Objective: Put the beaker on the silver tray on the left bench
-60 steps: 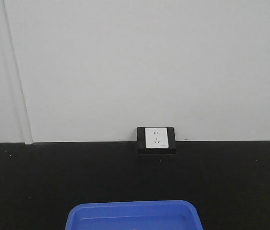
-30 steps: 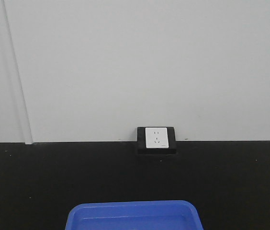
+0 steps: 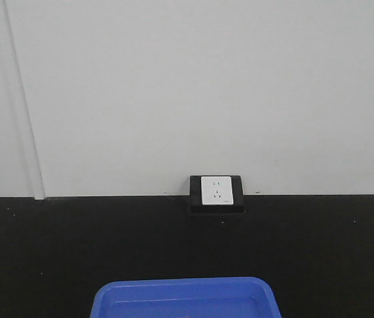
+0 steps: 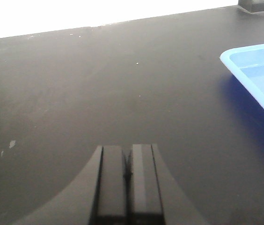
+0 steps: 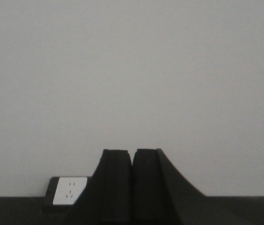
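The beaker and the silver tray are out of view in every frame. A matte black bench top [image 3: 54, 252] fills the lower part of the front view and most of the left wrist view [image 4: 99, 84]. My left gripper [image 4: 128, 149] is shut and empty, low over the bare black surface. My right gripper [image 5: 132, 152] is shut and empty, pointing at the grey wall above the bench's back edge. Neither gripper shows in the front view.
A blue plastic tray [image 3: 184, 298] sits at the near middle of the bench, and its corner shows at the right of the left wrist view [image 4: 258, 70]. A white wall socket [image 3: 216, 191] in a black frame stands at the back; it also shows in the right wrist view [image 5: 70, 191].
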Tool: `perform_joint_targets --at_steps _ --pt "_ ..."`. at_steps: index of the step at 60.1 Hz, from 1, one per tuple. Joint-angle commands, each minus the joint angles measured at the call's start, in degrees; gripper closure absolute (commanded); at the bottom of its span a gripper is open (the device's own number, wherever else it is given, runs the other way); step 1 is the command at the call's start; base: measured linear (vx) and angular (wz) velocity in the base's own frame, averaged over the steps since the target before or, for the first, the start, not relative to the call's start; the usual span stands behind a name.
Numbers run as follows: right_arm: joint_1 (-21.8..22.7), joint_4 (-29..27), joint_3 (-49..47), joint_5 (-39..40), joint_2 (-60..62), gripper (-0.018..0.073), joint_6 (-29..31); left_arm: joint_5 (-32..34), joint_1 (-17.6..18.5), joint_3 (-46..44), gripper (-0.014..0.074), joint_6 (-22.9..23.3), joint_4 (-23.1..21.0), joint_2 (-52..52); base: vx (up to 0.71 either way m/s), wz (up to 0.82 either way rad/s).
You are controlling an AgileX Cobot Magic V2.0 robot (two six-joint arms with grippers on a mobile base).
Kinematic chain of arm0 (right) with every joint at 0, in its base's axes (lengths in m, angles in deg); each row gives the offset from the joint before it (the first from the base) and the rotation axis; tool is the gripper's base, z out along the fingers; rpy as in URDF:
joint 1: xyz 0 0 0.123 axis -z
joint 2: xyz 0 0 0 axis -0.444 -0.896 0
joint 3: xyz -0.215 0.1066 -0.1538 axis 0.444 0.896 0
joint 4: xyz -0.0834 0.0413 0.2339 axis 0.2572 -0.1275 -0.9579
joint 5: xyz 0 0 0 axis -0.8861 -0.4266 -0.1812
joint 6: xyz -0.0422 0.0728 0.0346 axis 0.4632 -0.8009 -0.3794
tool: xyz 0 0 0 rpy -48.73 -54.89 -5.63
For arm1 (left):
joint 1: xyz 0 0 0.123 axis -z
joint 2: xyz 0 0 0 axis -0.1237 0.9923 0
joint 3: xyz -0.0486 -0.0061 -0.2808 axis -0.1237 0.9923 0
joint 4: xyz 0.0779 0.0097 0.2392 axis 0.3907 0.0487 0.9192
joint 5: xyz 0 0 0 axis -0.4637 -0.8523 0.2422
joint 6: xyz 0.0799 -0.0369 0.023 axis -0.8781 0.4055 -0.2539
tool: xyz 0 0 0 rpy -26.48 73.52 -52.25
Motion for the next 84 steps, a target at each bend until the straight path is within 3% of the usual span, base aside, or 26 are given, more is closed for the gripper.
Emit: perform_joint_targets --at_steps 1,12,22,31,41,47,48,49,54,60,65,73,84 --pt "0.3 0.5 -2.9 6.5 -5.4 0.0567 0.4 4.3 0.3 1.1 0.0595 0.1 -0.2 -0.4 0.00 0.00" --pt "0.3 0.5 -2.9 9.8 -11.6 0.0531 0.4 4.3 0.3 1.1 0.0595 0.1 -0.2 -0.4 0.00 0.00" --pt "0.3 0.5 -2.9 10.4 -13.3 0.0426 0.4 4.3 0.3 1.1 0.0595 0.1 -0.2 -0.4 0.00 0.00" --pt "0.3 0.5 -2.9 10.9 -13.3 0.0245 0.4 4.3 0.3 1.1 0.0595 0.1 -0.2 -0.4 0.00 0.00" --pt "0.3 0.4 -2.9 11.8 -13.3 -0.0020 0.4 4.3 0.3 1.1 0.0595 0.1 -0.2 -0.4 0.00 0.00" --pt "0.3 0.3 -2.9 13.8 -13.3 -0.0120 0.2 4.3 0.3 1.1 0.0595 0.1 -0.2 -0.4 0.00 0.00" --pt "0.3 0.2 -2.9 14.3 -13.3 -0.0130 -0.3 4.3 0.3 1.1 0.0595 0.1 -0.2 -0.4 0.00 0.00" --pt "-1.5 3.7 -2.9 17.8 -13.4 -0.0158 -4.9 4.3 0.3 1.1 0.0595 0.1 -0.2 -0.4 0.00 0.00" --pt "-4.1 11.8 -2.9 16.8 -14.7 -0.0148 -6.9 4.3 0.3 1.1 0.0595 0.1 -0.2 -0.4 0.00 0.00" --pt "-10.0 26.3 -2.9 13.5 -19.2 -0.0124 -12.3 4.3 0.3 1.1 0.0595 0.1 -0.2 -0.4 0.00 0.00" --pt "-14.8 33.4 -2.8 12.9 -24.4 -0.0098 -16.9 4.3 0.3 1.1 0.0595 0.1 -0.2 -0.4 0.00 0.00" --pt "-19.8 34.5 -2.8 16.6 -35.3 -0.0062 -18.9 4.3 0.3 1.1 0.0595 0.1 -0.2 -0.4 0.00 0.00" --pt "-21.5 34.3 -3.0 28.6 -50.0 -0.0043 -18.0 4.3 0.3 1.1 0.0595 0.1 -0.2 -0.4 0.00 0.00"
